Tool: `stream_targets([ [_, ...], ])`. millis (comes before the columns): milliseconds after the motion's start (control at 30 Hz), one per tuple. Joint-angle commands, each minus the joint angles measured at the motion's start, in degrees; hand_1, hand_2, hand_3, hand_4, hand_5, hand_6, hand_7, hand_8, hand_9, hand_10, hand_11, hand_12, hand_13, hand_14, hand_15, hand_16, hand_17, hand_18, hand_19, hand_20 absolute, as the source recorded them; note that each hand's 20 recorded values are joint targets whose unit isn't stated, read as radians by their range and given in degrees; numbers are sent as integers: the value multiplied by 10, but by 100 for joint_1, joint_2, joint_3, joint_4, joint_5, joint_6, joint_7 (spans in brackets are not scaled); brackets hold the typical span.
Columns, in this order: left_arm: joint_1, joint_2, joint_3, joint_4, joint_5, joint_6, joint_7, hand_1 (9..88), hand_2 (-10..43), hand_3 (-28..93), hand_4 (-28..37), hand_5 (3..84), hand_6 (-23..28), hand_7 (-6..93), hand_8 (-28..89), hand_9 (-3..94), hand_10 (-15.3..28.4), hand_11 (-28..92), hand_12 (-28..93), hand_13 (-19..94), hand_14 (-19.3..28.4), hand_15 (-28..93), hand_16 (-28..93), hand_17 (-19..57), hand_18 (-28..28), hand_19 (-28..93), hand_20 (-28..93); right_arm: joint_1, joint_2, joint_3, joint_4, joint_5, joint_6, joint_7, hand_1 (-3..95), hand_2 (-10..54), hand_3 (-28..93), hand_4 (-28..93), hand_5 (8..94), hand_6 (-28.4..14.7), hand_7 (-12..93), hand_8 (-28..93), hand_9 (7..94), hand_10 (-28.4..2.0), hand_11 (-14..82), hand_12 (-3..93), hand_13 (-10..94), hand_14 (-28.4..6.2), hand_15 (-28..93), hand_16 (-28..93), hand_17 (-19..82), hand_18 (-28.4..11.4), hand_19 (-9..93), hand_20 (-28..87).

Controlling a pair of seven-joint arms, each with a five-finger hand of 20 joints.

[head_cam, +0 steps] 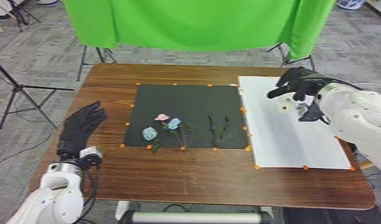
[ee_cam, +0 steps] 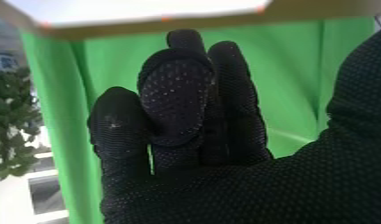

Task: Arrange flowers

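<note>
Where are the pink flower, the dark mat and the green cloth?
Pink flower (head_cam: 162,117): head view, on its bloom.
Dark mat (head_cam: 173,97): head view, on its bare far part.
Green cloth (head_cam: 200,22): head view, on its middle.

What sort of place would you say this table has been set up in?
Probably a robotics lab or test studio: a green cloth hangs behind the table, a tripod stands beside it, and two robot arms reach over it.
</note>
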Motion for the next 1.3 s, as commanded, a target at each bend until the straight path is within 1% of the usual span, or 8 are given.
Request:
stream_targets([
  [33,49,-60,15,-28,40,-11,-49,192,-23,709,-283,470,19,147,-71,453,127,171,114,369,166,175,-5,66,134,95,158,-153,-116,-140,178,-315,-118,129,244,-95,695,-176,553,47,184,-105,660,-140,153,206,822,-70,609,315,555,-167,932,545],
  [400,160,-65,-37,-66,27,13,-82,192,-25,710,-283,469,19,148,-71,453,126,171,114,370,167,175,-5,66,134,96,159,-553,-128,13,420,-547,-215,250,259,-95,706,-174,564,50,197,-114,668,-135,160,206,823,-68,610,316,555,-165,932,542],
  [600,78,-41,3,-25,30,-38,-78,191,-26,712,-283,471,19,148,-71,453,127,170,114,369,167,176,-5,66,134,96,159,-597,-221,-16,522,-527,-150,388,269,-95,709,-173,562,49,200,-114,668,-134,161,205,823,-66,610,316,555,-163,932,539],
  [700,63,-40,15,-23,39,-53,-89,191,-26,712,-283,470,19,148,-71,453,126,170,115,370,167,175,-5,65,134,96,159,-607,-263,-173,555,-346,147,574,344,-95,718,-178,586,29,221,-116,691,-131,172,204,834,-60,606,310,564,-155,932,530],
  [800,77,-42,2,-34,34,-28,-82,193,-25,710,-283,470,19,149,-71,453,126,169,115,369,167,176,-5,65,134,96,159,-566,-291,-422,635,-319,662,622,477,-95,653,-196,668,2,249,7,763,-126,188,206,864,-50,585,312,589,-140,932,508],
  [1000,97,-59,-19,-48,22,-12,-31,194,-25,710,-283,470,19,147,-70,454,127,170,115,369,168,177,-5,66,134,95,158,-429,-242,-779,623,-138,1173,575,594,-95,625,-212,778,0,254,16,867,-117,106,316,904,-34,552,331,627,-119,932,471],
  [1133,81,-44,-23,-53,23,-15,-38,195,-25,711,-283,471,19,148,-71,454,127,170,115,370,167,176,-6,66,134,95,157,-226,-65,-905,301,-66,1516,480,611,-95,621,-214,794,-3,246,18,885,-110,81,341,914,-27,544,344,641,-112,932,472],
  [1300,104,-11,-54,-71,20,6,-30,196,-25,712,-283,470,19,147,-71,453,127,170,114,369,168,175,-6,66,134,95,157,609,152,-1220,-420,81,1520,291,609,-95,626,-205,801,-5,241,21,890,-110,75,349,918,-22,543,350,645,-111,932,479],
])
